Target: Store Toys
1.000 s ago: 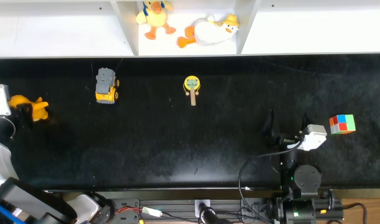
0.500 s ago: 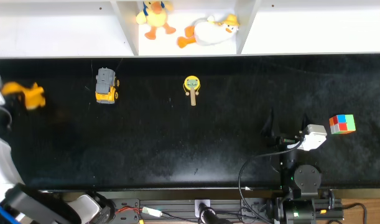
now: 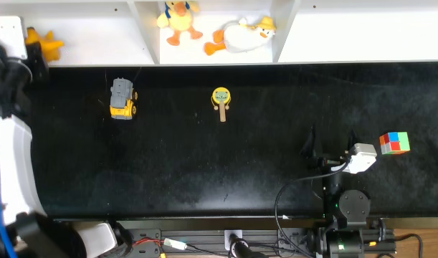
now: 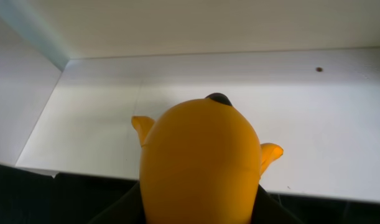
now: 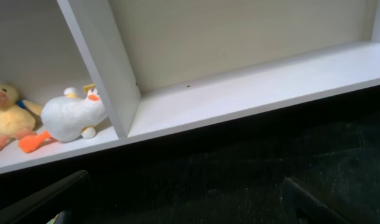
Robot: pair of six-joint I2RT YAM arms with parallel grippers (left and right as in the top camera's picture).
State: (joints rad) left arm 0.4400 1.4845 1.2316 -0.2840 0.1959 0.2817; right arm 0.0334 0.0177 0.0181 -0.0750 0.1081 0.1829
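My left gripper (image 3: 36, 47) is shut on a yellow-orange toy (image 3: 51, 43) at the far left, in front of the white shelf's left compartment (image 3: 97, 36). In the left wrist view the yellow-orange toy (image 4: 199, 162) sits between my fingers, with the compartment's floor (image 4: 339, 124) just beyond it. On the black table lie a grey-and-yellow toy truck (image 3: 122, 97), a yellow-green paddle toy (image 3: 221, 99) and a colour cube (image 3: 394, 142). My right gripper (image 3: 330, 143) is held above the table at the right, open, with nothing in it, and faces the shelf.
The middle compartment holds a yellow duck plush (image 3: 178, 18) and a white goose plush (image 3: 240, 34). The right wrist view shows them as the duck plush (image 5: 6, 106) and goose plush (image 5: 71, 115), left of a shelf divider (image 5: 102, 62). The right compartment (image 5: 270, 87) is bare.
The left arm has lifted the yellow-orange toy from the table's left edge up and back to the left shelf compartment. The right arm has stayed still.
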